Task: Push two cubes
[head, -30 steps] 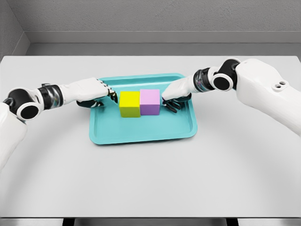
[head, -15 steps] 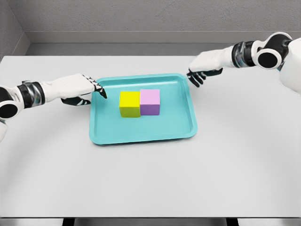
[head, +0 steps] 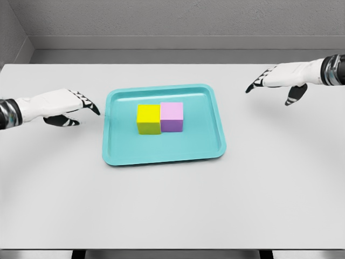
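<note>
A yellow cube [head: 149, 118] and a pink cube [head: 172, 116] stand side by side, touching, in the middle of a teal tray [head: 161, 151]. My left hand [head: 81, 108] hovers over the table left of the tray, fingers stretched out and holding nothing. My right hand [head: 272, 81] is off to the tray's right and farther back, also open with fingers extended. Neither hand touches a cube or the tray.
The tray lies on a pale grey table [head: 172, 205]. A grey wall [head: 172, 21] runs behind the table's far edge.
Both hands have drawn away from the cubes, the left one out to the left past the tray rim, the right one out to the right. The cubes stay together, unmoved.
</note>
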